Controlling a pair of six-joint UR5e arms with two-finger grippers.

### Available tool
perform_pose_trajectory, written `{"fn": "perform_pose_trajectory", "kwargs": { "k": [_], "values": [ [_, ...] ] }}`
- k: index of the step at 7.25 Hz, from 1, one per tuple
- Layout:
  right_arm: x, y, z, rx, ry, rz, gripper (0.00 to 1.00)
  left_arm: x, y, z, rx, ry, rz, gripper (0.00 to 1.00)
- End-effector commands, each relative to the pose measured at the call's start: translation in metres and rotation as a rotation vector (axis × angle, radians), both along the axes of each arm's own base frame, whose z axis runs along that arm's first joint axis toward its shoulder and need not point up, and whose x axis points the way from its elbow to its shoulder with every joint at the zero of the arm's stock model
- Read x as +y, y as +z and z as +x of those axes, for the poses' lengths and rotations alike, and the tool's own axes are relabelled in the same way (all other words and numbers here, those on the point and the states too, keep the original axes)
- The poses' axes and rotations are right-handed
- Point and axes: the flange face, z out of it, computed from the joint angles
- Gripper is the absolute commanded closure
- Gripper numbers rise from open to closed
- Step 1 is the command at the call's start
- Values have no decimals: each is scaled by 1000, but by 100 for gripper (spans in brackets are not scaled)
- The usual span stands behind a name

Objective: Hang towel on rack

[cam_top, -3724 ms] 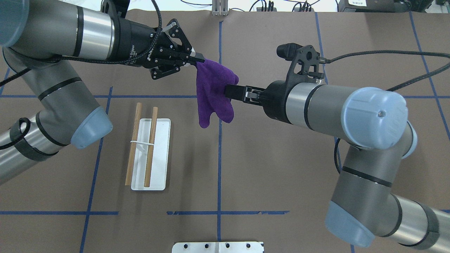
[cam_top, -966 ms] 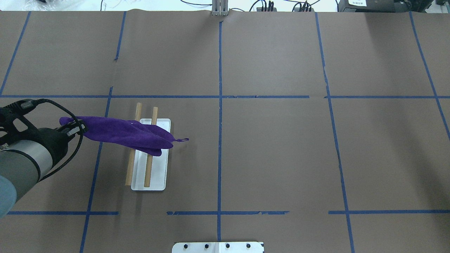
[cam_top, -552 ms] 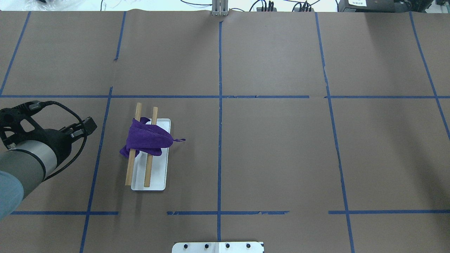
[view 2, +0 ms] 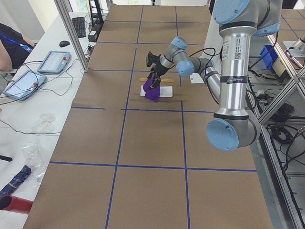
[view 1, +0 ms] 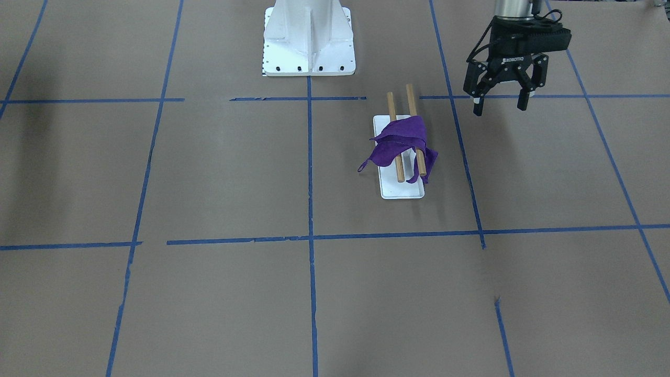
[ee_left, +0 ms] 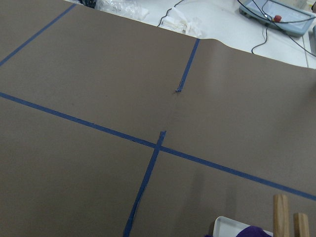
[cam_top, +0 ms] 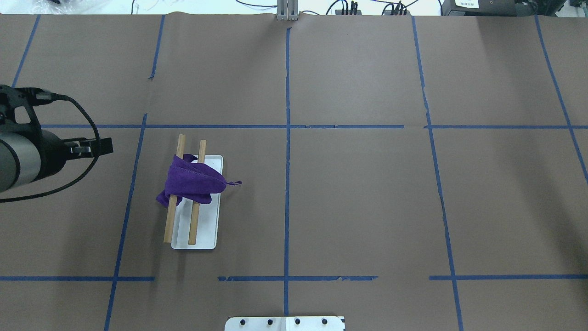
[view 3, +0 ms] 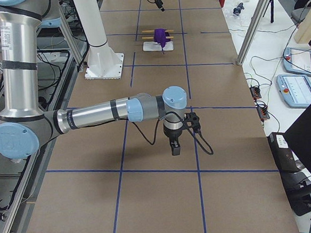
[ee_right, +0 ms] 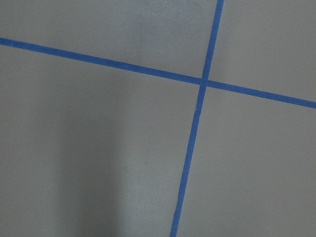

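Observation:
The purple towel (cam_top: 190, 181) lies bunched over both wooden rods of the rack (cam_top: 169, 225), which stands on a white base (cam_top: 207, 234). Its small loop (cam_top: 236, 183) sticks out on the side towards the table's centre. In the front view the towel (view 1: 400, 141) hangs across the rods above the base (view 1: 400, 191). My left gripper (view 1: 500, 107) is open and empty, held above the table beside the rack and clear of it; it also shows in the overhead view (cam_top: 103, 146). My right gripper (view 3: 175, 147) shows only in the right side view, far from the rack; it is empty, but I cannot tell whether it is open or closed.
The robot's white base plate (view 1: 309, 42) sits at the table's near edge (cam_top: 285, 323). Blue tape lines cross the brown table cover. Operator tablets (view 2: 50, 62) lie on a side bench. The left wrist view shows a rod end (ee_left: 281, 215).
The left gripper let go of the towel, which dropped bunched onto the rods. The gripper has since drawn back to the left and farther from the robot. The right arm has left the overhead view.

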Motion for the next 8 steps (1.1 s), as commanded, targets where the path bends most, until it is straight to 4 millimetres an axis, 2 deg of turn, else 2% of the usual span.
{"fn": "perform_pose_trajectory", "kwargs": {
  "k": [1,3,4,5,6,8],
  "values": [
    [5,15,13,-81,32,-45,0,-49,29,-55,-94,159,17,0],
    [5,26,20,-133,52,-17,0,-91,83,-115,-136,325,-8,0],
    [5,32,22,-175,60,-24,0,-112,119,-161,-115,378,-38,0],
    [3,30,24,-177,66,-20,0,-124,163,-200,-81,448,-59,0],
    [3,30,25,-180,70,-23,0,-131,211,-230,-112,499,-67,0],
    [5,32,31,-182,83,-25,0,-129,299,-292,-144,528,-144,0]
  ]
}}
